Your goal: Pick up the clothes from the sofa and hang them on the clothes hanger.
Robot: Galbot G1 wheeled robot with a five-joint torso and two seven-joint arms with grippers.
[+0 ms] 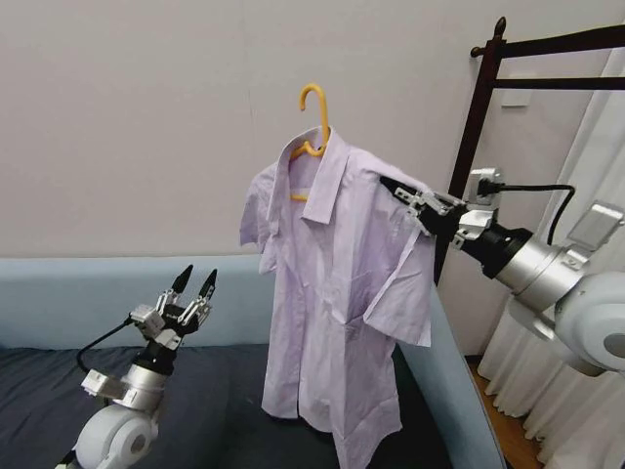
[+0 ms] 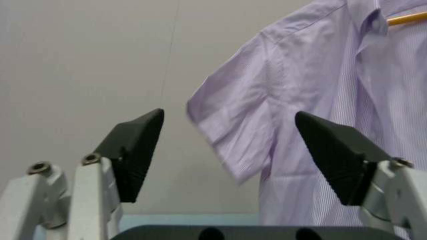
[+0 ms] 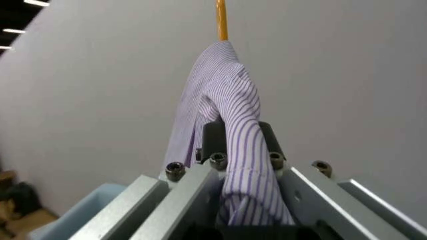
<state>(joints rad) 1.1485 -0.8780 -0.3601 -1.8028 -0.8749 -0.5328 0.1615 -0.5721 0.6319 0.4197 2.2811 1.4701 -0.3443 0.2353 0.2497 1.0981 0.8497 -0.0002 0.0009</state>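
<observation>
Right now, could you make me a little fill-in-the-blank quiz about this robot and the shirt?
1. The shirt hangs on a ____ hanger.
2. The right gripper is shut on the shirt, while the left gripper, lower down, is ____.
3. The dark wooden rack stands on the robot's ____ side.
Missing words: yellow; open; right.
</observation>
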